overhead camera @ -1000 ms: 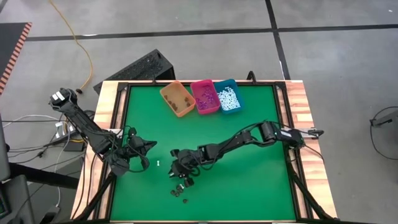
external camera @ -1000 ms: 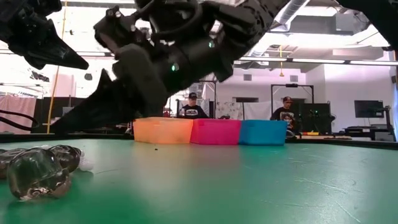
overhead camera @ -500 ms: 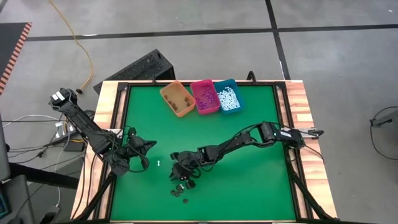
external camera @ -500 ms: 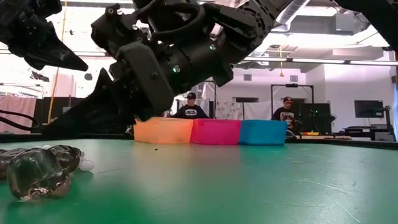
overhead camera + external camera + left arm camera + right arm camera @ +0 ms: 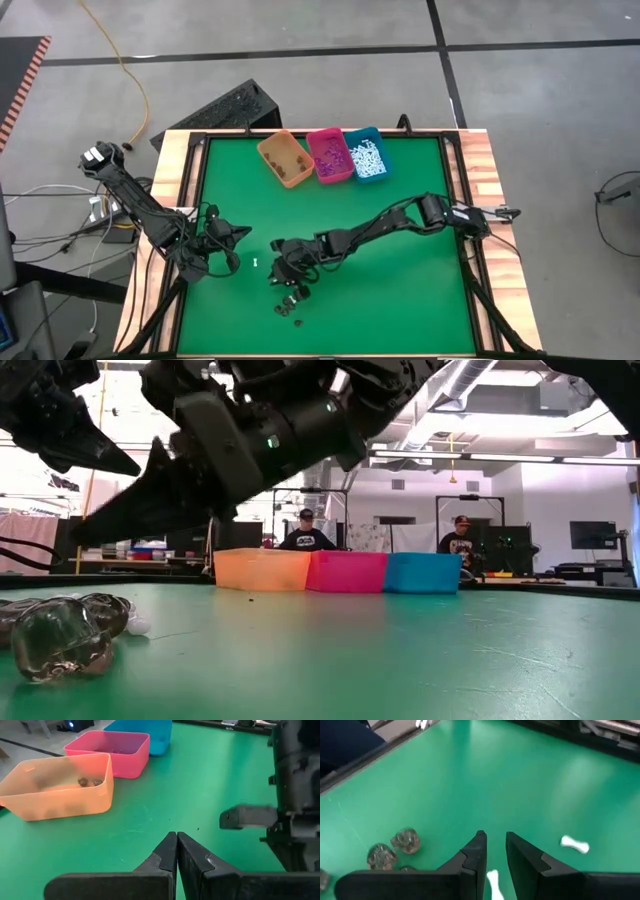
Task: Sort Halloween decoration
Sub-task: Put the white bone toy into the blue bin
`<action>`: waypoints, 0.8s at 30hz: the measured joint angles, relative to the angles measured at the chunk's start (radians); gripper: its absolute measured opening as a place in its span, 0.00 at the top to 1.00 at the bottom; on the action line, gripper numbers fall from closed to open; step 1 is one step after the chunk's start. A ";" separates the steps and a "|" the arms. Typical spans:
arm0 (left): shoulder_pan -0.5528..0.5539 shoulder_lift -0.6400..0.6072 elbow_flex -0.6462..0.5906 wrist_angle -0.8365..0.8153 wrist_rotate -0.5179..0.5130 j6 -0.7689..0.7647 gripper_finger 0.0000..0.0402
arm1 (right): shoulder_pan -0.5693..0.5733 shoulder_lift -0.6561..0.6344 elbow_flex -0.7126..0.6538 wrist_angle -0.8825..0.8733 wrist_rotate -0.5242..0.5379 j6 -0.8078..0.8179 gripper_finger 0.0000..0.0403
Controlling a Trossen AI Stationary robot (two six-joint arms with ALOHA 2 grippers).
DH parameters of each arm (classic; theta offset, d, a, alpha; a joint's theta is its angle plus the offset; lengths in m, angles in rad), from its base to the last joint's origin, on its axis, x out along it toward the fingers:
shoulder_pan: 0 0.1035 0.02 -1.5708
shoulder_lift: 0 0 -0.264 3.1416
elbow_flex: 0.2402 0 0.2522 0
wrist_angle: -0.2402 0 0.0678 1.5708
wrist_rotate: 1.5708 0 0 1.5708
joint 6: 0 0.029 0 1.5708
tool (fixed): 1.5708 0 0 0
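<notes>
Halloween decoration pieces lie on the green mat: a white bone (image 5: 575, 845), dark skull-like bits (image 5: 406, 840) (image 5: 290, 302) (image 5: 60, 635), and another white piece (image 5: 492, 879) seen in the gap behind my right fingertips. My right gripper (image 5: 494, 842) (image 5: 278, 270) hangs just above the mat beside them, its fingers a small gap apart. My left gripper (image 5: 176, 839) (image 5: 240, 232) waits shut at the table's left, above the mat, holding nothing. My right gripper has the white piece (image 5: 492, 879) showing between its fingers, behind the tips. I cannot tell whether that piece touches a finger or lies on the mat below.
Three bins stand side by side at the far edge: orange (image 5: 285, 160) with brown bits, pink (image 5: 330, 155) with purple bits, teal (image 5: 367, 153) with white pieces. Open green mat lies between them and the arms. People sit in the room beyond the table.
My right gripper's fingers, whose tips were already above the mat, have lifted a little and still hang clear of it. The gap between them looks unchanged. The loose pieces on the mat have stayed in place.
</notes>
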 joint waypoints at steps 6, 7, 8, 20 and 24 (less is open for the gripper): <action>0.000 0.000 0.000 -0.004 -0.004 0.015 1.00 | -0.014 -0.003 0.051 -0.149 -0.045 0.093 0.67; 0.000 0.000 0.000 -0.004 -0.012 0.014 1.00 | -0.018 -0.003 0.064 -0.176 -0.046 0.095 0.64; 0.000 0.000 0.000 -0.004 -0.018 0.014 1.00 | -0.019 -0.003 0.075 -0.196 -0.043 0.094 0.60; 0.000 0.000 0.000 -0.014 -0.029 0.012 1.00 | -0.012 0.013 0.045 -0.157 0.022 0.053 0.41; 0.000 0.000 0.000 -0.015 -0.029 0.011 1.00 | -0.007 0.022 0.024 -0.085 0.014 0.053 0.47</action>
